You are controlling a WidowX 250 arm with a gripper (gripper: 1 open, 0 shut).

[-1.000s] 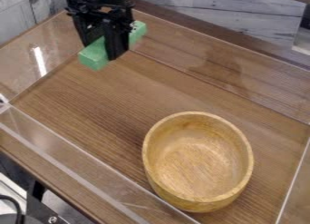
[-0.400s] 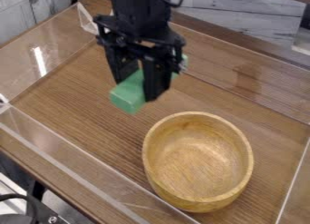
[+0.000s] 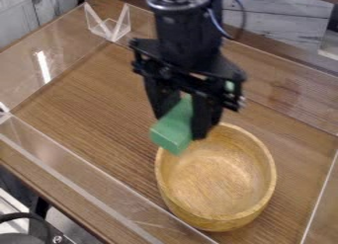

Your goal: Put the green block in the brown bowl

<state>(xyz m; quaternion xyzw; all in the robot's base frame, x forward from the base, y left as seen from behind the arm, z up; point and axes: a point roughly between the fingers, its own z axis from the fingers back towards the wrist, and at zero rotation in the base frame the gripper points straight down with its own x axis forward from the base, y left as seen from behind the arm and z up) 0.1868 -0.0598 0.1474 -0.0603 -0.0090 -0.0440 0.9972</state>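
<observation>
Green block (image 3: 176,132) above brown bowl (image 3: 216,179) rim

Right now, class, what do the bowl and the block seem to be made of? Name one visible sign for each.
Bowl: light tan wood with a smooth finish, by the grain rings inside and the thick turned rim.
Block: plain bright green and matte, with no grain showing; painted wood, plastic or foam, the look leaves it open.
</observation>
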